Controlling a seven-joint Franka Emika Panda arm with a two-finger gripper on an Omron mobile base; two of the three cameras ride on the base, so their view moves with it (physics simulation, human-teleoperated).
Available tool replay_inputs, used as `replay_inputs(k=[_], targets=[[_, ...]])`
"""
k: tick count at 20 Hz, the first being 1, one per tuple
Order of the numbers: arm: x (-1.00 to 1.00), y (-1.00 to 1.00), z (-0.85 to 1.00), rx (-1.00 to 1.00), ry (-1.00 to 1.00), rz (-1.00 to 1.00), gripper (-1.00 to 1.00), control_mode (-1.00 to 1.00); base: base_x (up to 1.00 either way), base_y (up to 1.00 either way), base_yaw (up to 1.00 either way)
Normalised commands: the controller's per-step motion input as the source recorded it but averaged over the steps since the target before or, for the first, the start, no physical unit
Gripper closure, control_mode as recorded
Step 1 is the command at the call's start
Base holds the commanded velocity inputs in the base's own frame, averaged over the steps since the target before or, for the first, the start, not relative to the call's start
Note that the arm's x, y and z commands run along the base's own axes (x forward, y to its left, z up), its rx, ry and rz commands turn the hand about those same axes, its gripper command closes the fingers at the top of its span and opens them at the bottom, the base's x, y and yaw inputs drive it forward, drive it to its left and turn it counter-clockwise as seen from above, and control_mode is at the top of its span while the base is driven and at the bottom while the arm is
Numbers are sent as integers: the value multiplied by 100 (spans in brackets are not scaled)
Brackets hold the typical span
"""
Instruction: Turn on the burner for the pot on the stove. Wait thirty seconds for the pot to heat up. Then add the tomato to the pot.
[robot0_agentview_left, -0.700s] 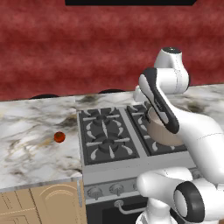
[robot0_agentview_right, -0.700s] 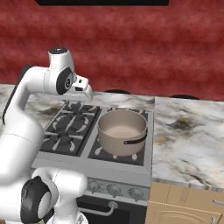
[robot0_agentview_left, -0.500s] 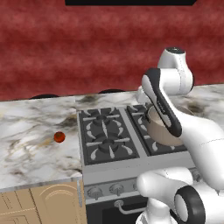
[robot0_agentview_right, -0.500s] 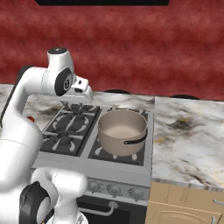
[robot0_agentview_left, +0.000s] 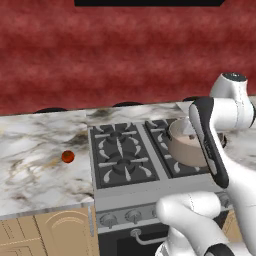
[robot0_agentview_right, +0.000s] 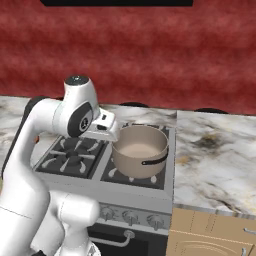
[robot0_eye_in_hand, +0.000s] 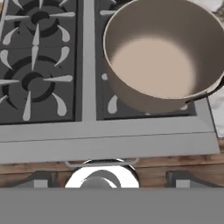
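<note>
From the left base view, the white arm hides much of the pot (robot0_agentview_left: 186, 144) on the stove (robot0_agentview_left: 132, 170); the tomato (robot0_agentview_left: 68, 157) lies alone on the marbled desk (robot0_agentview_left: 35, 165), well left of the cooktop. From the right base view, the pot stands empty on the front right grate, the tool (robot0_agentview_right: 106, 126) just beside its rim, fingertips hard to make out. In the hand view, the tool's jaws stand wide, holding nothing, above the stove's front edge. A red wall (robot0_agentview_right: 150, 55) backs the desk.
</note>
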Motion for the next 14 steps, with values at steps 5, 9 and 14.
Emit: replay_inputs(k=[5, 9, 14], targets=[[-53, -57, -41, 0, 0, -4, -100, -100, 0, 0, 0], [-58, -50, -48, 1, 0, -3, -100, -100, 0, 0, 0], [-53, -40, -49, 0, 0, -1, -100, -100, 0, 0, 0]])
